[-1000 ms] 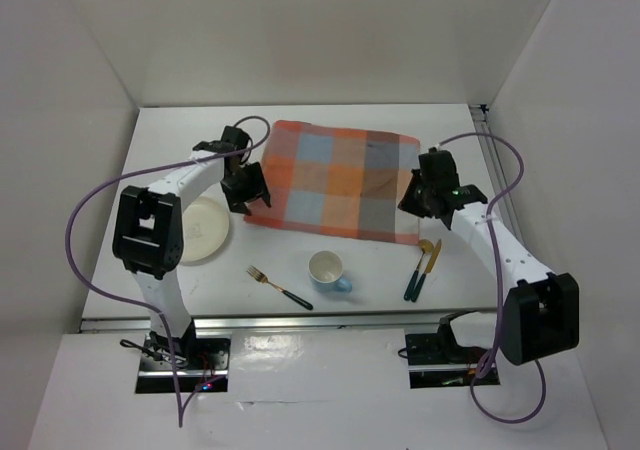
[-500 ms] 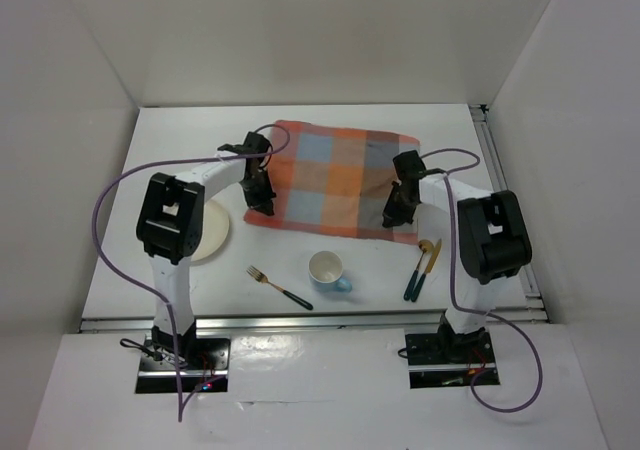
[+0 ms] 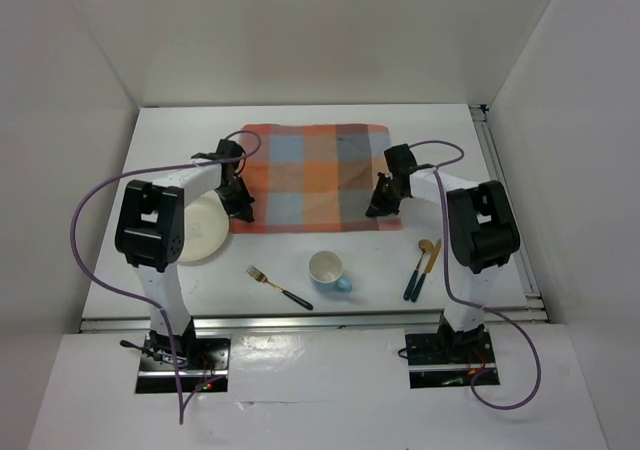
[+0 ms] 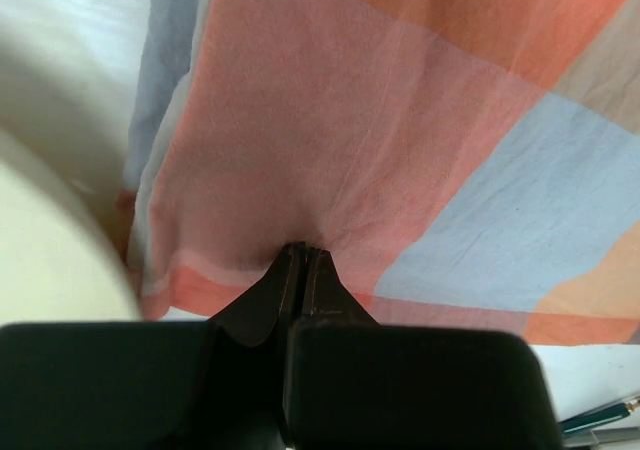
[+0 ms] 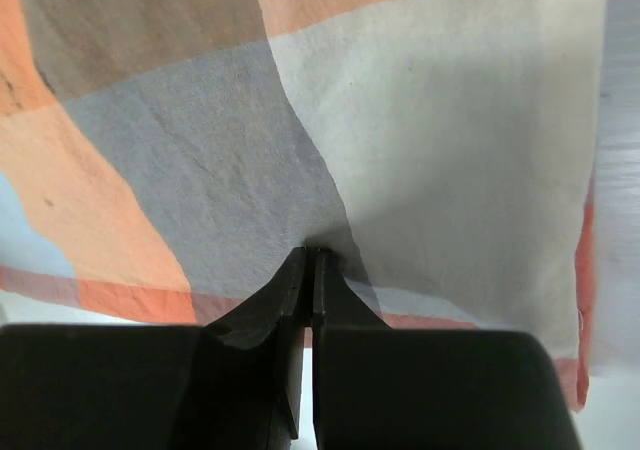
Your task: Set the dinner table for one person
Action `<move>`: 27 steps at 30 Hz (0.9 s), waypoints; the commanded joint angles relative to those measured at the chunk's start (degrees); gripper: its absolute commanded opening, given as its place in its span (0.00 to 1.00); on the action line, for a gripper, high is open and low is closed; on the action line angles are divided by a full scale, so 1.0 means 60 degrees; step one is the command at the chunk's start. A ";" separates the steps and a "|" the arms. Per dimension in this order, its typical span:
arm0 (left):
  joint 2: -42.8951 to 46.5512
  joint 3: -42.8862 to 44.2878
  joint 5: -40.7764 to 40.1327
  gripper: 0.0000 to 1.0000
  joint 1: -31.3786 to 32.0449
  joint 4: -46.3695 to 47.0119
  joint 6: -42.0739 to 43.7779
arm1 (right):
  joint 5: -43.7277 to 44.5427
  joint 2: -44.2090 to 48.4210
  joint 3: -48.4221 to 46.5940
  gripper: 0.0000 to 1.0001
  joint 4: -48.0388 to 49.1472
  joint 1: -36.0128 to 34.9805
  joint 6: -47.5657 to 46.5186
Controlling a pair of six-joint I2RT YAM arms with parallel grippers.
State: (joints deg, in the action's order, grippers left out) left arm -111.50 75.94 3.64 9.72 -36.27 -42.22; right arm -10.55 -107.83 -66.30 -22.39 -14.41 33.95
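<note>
The orange, blue and grey checked cloth [image 3: 315, 175] lies spread on the white dinner table [image 3: 450, 150]. My left gripper [image 3: 241, 210] is shut on the cloth's near left corner. In the left wrist view its tips [image 4: 303, 251] pinch a pink fold of the cloth [image 4: 400, 140]. My right gripper [image 3: 375, 208] is shut on the near right edge. In the right wrist view its tips [image 5: 308, 253] nip the grey and white fabric [image 5: 420, 120], which puckers there.
A cream plate [image 3: 200, 228] sits just left of the cloth, close to the left gripper. A fork [image 3: 280, 288], a blue-handled mug [image 3: 327, 270], and a knife and spoon [image 3: 422, 268] lie near the front edge. An aluminium rail [image 3: 500, 185] runs along the right side.
Both grippers have come down onto the cloth's near edge and closed on it. The cloth has shifted a little to the left and now lies squarer.
</note>
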 commanded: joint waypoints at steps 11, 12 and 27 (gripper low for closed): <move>0.0609 -0.1111 -0.0694 0.00 -0.0359 -0.0532 0.0342 | 0.0541 0.0803 0.1746 0.05 -0.0340 -0.0513 -0.0270; 0.0784 -0.1259 -0.0694 0.00 -0.0359 -0.0532 0.0342 | 0.0542 0.1021 0.1865 0.05 -0.0340 -0.0614 -0.0152; 0.1621 -0.2696 -0.0577 0.00 0.0139 -0.0238 0.0049 | 0.1758 0.1551 0.2554 0.06 -0.0853 -0.0718 0.0479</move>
State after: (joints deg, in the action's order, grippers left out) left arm -101.45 62.30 2.79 10.13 -33.23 -42.19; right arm -6.63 -97.84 -53.67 -19.84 -18.52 38.04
